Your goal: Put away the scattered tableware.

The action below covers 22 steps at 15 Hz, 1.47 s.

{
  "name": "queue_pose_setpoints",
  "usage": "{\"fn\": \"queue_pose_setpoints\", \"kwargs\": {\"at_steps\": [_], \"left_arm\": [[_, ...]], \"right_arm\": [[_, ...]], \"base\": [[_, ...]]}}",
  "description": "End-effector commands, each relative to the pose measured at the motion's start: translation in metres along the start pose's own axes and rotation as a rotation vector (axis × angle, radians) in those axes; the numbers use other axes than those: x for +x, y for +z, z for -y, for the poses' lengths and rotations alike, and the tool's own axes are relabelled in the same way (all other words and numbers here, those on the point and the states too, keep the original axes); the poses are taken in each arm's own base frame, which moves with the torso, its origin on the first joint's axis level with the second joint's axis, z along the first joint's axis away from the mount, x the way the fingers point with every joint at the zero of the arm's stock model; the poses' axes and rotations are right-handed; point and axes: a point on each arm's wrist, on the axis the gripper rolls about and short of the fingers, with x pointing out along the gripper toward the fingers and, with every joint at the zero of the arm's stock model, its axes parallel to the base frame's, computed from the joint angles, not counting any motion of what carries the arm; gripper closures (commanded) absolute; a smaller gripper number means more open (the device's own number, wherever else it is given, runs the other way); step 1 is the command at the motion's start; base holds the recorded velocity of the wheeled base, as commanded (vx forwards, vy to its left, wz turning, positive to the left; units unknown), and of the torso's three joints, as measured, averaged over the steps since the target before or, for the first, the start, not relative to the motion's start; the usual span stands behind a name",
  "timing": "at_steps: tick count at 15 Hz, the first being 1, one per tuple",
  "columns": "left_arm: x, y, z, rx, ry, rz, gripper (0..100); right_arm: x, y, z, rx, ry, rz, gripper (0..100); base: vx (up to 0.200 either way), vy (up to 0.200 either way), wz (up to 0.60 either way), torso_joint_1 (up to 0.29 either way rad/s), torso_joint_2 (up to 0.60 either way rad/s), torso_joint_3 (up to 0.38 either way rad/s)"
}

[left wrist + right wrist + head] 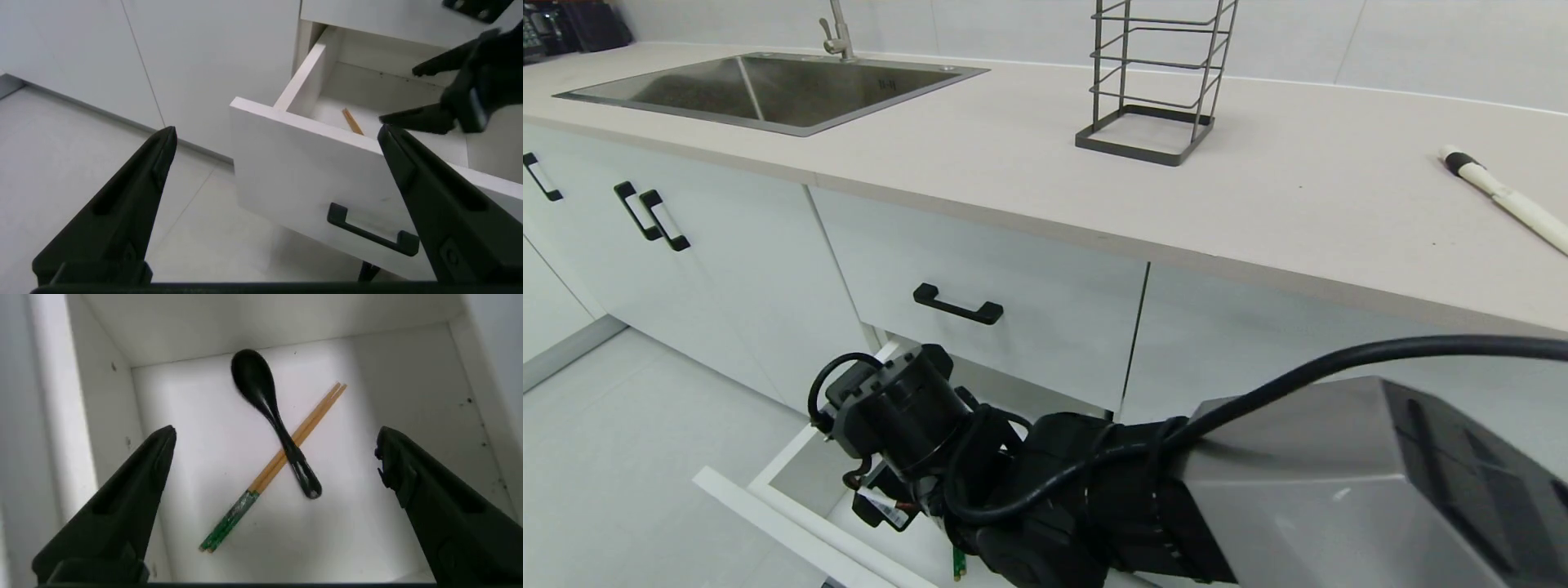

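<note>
A pale kitchen counter [1013, 163] runs above an open white drawer [302, 180]. Before the drawer front hangs the left gripper [275, 131], fingers apart. Over the drawer the right gripper [275, 434] is spread wide. Inside the drawer a black spoon [274, 416] lies across the chopsticks [245, 494].

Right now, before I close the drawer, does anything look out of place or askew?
In the drawer, the spoon lies crossed over the chopsticks instead of alongside them. On the counter, a white utensil with a black band lies loose toward the robot's right, not yet put away.
</note>
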Motion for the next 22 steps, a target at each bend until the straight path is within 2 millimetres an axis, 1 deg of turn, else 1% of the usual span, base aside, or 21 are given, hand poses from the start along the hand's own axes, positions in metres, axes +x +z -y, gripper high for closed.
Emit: {"fn": "queue_pose_setpoints", "kwargs": {"at_steps": [1, 3, 4, 6, 9, 10, 11, 12, 13, 14, 15, 16, 17, 18, 20, 21, 22], "left_arm": [[0.0, 0.0, 0.0, 0.001, 0.001, -0.001, 0], [0.0, 0.0, 0.0, 0.001, 0.001, -0.001, 0], [0.0, 0.0, 0.0, 0.001, 0.001, -0.001, 0], [0.0, 0.0, 0.0, -0.001, 0.001, -0.001, 0], [0.0, 0.0, 0.0, -0.001, 0.001, -0.001, 0], [0.0, 0.0, 0.0, -0.001, 0.001, -0.001, 0], [0.0, 0.0, 0.0, 0.001, 0.001, -0.001, 0], [0.0, 0.0, 0.0, 0.001, 0.001, -0.001, 0], [0.0, 0.0, 0.0, -0.001, 0.001, -0.001, 0], [0.0, 0.0, 0.0, 0.001, 0.001, -0.001, 0], [0.0, 0.0, 0.0, -0.001, 0.001, -0.001, 0], [0.0, 0.0, 0.0, -0.001, 0.001, -0.001, 0], [0.0, 0.0, 0.0, -0.001, 0.001, -0.001, 0], [0.0, 0.0, 0.0, 0.001, 0.001, -0.001, 0], [0.0, 0.0, 0.0, -0.001, 0.001, -0.001, 0], [0.0, 0.0, 0.0, -0.001, -0.001, -0.001, 0], [0.0, 0.0, 0.0, -0.001, 0.001, -0.001, 0]], "right_arm": [[-0.043, 0.027, 0.006, 0.021, 0.012, 0.079, 0], [-0.068, 0.028, 0.003, 0.052, 0.034, 0.072, 0], [-0.081, 0.028, 0.008, 0.058, 0.032, 0.075, 0], [-0.096, 0.021, 0.016, 0.059, 0.028, 0.066, 0], [-0.128, -0.015, 0.042, 0.086, -0.009, 0.15, 0], [-0.142, -0.032, 0.059, 0.068, -0.044, 0.187, 0], [-0.15, -0.048, 0.074, 0.054, -0.062, 0.191, 0], [-0.162, -0.06, 0.089, 0.036, -0.041, 0.219, 0], [-0.182, -0.069, 0.098, 0.007, 0.009, 0.265, 0], [-0.213, -0.086, 0.105, 0.01, 0.001, 0.284, 0], [-0.215, -0.087, 0.105, 0.012, 0.003, 0.286, 0], [-0.248, -0.12, 0.104, 0.009, 0.009, 0.271, 0], [-0.253, -0.127, 0.104, 0.009, 0.009, 0.264, 0], [-0.269, -0.152, 0.103, 0.009, 0.011, 0.238, 0], [-0.294, -0.189, 0.108, 0.039, -0.03, 0.194, 0], [-0.309, -0.208, 0.109, 0.097, -0.057, 0.19, 0], [-0.322, -0.223, 0.107, 0.161, -0.047, 0.205, 0]], "base": [[0.0, 0.0, 0.0, 0.0, 0.0, 0.0], [0.0, 0.0, 0.0, 0.0, 0.0, 0.0], [0.0, 0.0, 0.0, 0.0, 0.0, 0.0], [0.0, 0.0, 0.0, 0.0, 0.0, 0.0], [0.0, 0.0, 0.0, 0.0, 0.0, 0.0], [0.0, 0.0, 0.0, 0.0, 0.0, 0.0], [0.0, 0.0, 0.0, 0.0, 0.0, 0.0], [0.0, 0.0, 0.0, 0.0, 0.0, 0.0], [0.0, 0.0, 0.0, 0.0, 0.0, 0.0], [0.0, 0.0, 0.0, 0.0, 0.0, 0.0], [0.0, 0.0, 0.0, 0.0, 0.0, 0.0], [0.0, 0.0, 0.0, 0.0, 0.0, 0.0], [0.0, 0.0, 0.0, 0.0, 0.0, 0.0], [0.0, 0.0, 0.0, 0.0, 0.0, 0.0], [0.0, 0.0, 0.0, 0.0, 0.0, 0.0], [0.0, 0.0, 0.0, 0.0, 0.0, 0.0], [0.0, 0.0, 0.0, 0.0, 0.0, 0.0]]}}
